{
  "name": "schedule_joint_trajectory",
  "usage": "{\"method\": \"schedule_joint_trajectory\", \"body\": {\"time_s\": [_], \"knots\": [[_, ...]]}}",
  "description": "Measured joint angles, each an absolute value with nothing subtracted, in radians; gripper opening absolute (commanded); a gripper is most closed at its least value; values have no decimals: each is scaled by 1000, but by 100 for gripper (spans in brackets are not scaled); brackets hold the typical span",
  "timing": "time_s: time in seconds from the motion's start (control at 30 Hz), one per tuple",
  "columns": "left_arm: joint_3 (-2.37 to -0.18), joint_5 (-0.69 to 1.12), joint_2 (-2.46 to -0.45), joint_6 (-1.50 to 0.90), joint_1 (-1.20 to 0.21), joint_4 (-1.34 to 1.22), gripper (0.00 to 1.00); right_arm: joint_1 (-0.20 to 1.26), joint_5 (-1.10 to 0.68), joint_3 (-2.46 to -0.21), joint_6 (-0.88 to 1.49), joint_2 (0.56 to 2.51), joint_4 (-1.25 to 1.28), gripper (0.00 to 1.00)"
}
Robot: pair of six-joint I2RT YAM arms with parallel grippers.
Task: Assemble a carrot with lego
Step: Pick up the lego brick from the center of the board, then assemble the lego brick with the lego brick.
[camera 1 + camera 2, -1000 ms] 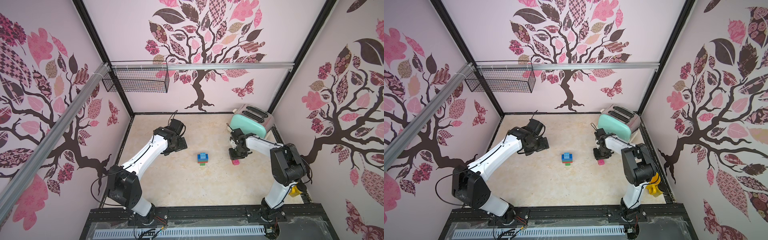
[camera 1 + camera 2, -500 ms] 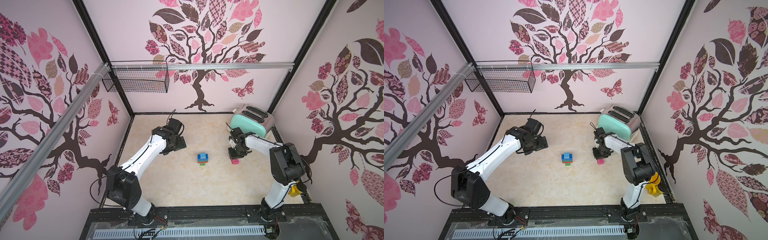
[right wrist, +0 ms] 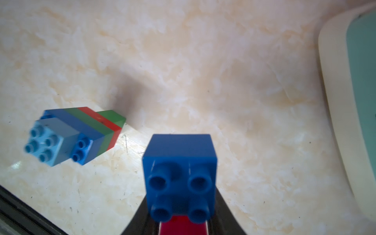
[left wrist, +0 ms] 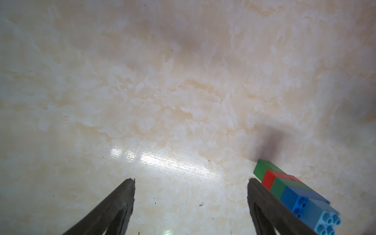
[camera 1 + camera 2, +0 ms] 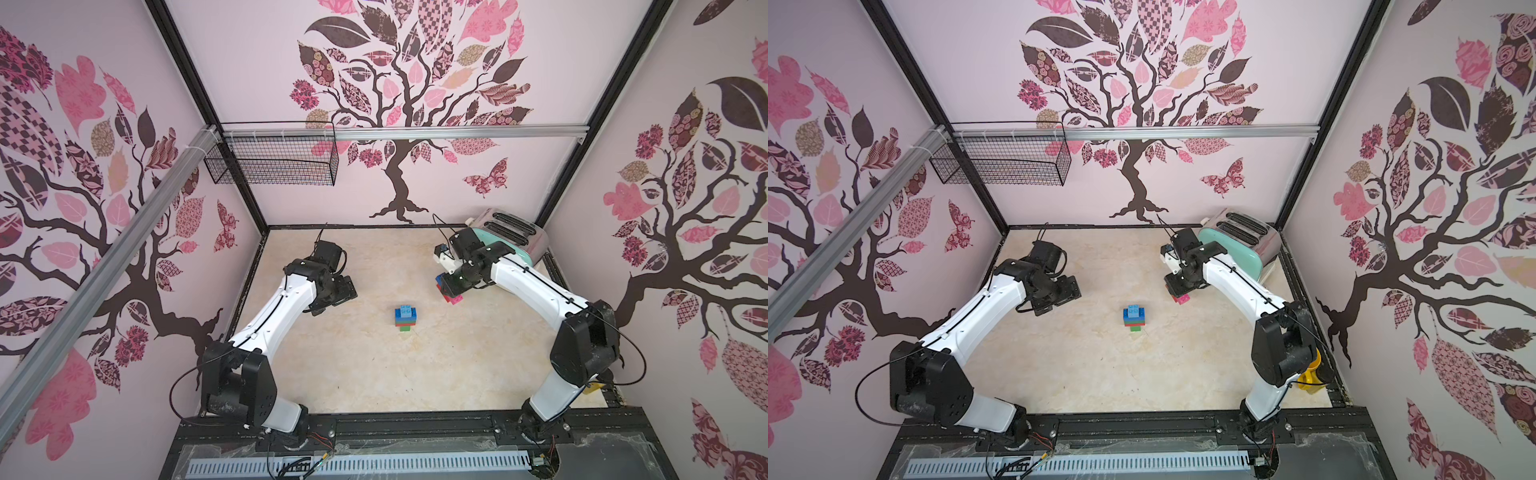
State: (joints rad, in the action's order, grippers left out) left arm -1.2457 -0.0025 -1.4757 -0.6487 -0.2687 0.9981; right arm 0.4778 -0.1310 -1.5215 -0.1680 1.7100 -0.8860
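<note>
The right hand (image 5: 451, 286) gripped a blue brick cluster (image 3: 180, 162), the left hand (image 4: 191, 183) stood open; an off-centre press might topple the unsupported carrot (image 5: 405, 319).

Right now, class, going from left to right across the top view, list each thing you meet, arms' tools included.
basket → left tool → carrot → right tool gripping bricks → toaster → mug
</note>
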Motion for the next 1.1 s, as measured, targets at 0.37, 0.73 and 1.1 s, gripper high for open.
{"method": "schedule_joint_trajectory", "body": {"time_s": [0.37, 0.73, 1.1], "knots": [[-1147, 44, -1402, -598, -221, 974, 89, 676, -185, -1825, -422, 1818, -1047, 0], [-1077, 67, -1353, -556, -178, 961, 90, 773, -124, -1918, -572, 1948, -1138, 0], [-1060, 74, -1345, -545, -177, 958, 90, 797, -81, -1958, -659, 1986, -1188, 0]]}}
